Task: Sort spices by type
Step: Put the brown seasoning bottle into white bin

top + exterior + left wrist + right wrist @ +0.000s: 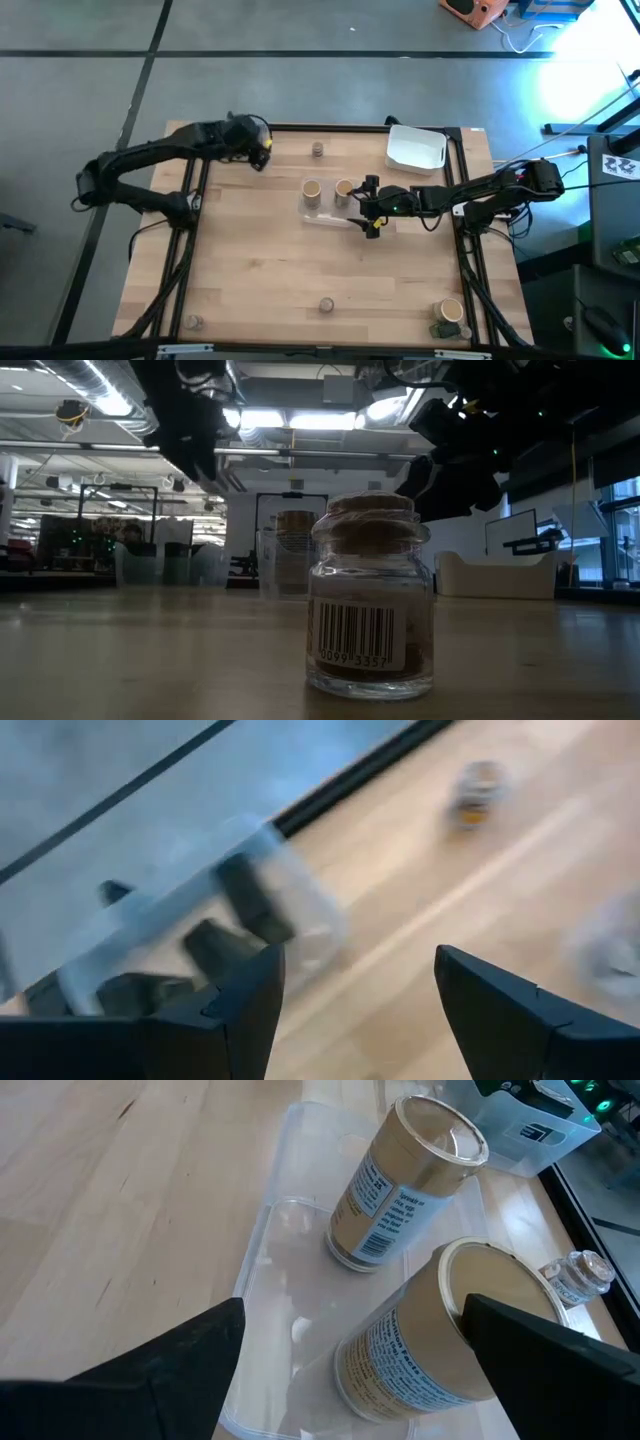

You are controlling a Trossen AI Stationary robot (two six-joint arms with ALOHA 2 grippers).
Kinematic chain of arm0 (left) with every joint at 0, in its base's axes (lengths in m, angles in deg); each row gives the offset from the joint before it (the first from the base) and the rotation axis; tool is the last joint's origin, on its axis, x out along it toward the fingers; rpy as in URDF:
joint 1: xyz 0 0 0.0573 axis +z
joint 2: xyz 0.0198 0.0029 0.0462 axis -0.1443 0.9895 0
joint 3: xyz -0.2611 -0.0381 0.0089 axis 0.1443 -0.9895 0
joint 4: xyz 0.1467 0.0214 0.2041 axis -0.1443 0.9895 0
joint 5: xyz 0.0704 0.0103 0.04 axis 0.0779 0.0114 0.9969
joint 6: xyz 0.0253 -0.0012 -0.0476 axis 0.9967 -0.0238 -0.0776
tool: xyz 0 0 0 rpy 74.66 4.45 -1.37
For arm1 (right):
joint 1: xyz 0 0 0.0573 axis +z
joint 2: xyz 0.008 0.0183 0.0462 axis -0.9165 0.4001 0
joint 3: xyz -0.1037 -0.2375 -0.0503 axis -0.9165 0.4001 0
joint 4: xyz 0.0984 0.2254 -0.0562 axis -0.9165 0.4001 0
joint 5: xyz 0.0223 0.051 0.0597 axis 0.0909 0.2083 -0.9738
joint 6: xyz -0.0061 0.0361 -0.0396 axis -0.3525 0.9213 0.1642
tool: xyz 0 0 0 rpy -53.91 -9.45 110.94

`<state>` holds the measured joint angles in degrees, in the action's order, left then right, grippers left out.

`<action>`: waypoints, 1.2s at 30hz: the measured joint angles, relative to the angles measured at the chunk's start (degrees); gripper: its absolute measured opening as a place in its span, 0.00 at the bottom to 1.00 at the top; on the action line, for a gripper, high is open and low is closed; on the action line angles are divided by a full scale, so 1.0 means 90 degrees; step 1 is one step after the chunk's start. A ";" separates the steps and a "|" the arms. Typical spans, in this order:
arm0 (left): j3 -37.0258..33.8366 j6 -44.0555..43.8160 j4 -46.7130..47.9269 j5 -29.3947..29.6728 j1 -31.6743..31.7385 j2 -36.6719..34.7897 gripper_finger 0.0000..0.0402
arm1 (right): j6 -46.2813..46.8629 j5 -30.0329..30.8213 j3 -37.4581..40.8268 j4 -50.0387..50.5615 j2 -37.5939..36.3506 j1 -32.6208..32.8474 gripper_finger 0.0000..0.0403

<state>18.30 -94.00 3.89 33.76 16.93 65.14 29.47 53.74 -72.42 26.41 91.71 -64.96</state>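
Since the right gripper (pixel 350 1370) hangs spread over two tan round cardboard cylinders (pixel 405 1185), light and probably slippery, it should pinch mid-body, while the left gripper (pixel 355 1010) moves part open near the table's far corner.

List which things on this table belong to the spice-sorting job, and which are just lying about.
Belong to the job:
two tan cylinders
corner tan cylinder
cork-topped glass jar
dark blocky jars

Just lying about:
white tub
orange object on the floor
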 joint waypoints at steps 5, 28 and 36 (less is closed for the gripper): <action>-0.0002 -0.0062 -0.0256 0.0000 -0.0978 0.0000 0.60 | 0.0001 0.0002 0.0000 -0.0001 -0.0028 0.0002 0.93; -0.1401 -0.0847 -0.1702 0.0779 -0.4684 -0.0009 0.60 | 0.2329 -0.0486 0.0003 -0.1042 -0.0614 0.1117 0.93; -0.2679 -0.0942 -0.3853 0.0727 -0.5509 -0.0007 0.60 | 0.2858 -0.0482 -0.0002 -0.2324 -0.0022 0.1608 0.93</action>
<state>-5.81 -102.47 -30.79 40.31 -32.65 65.07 55.19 49.41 -72.44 5.50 91.51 -50.49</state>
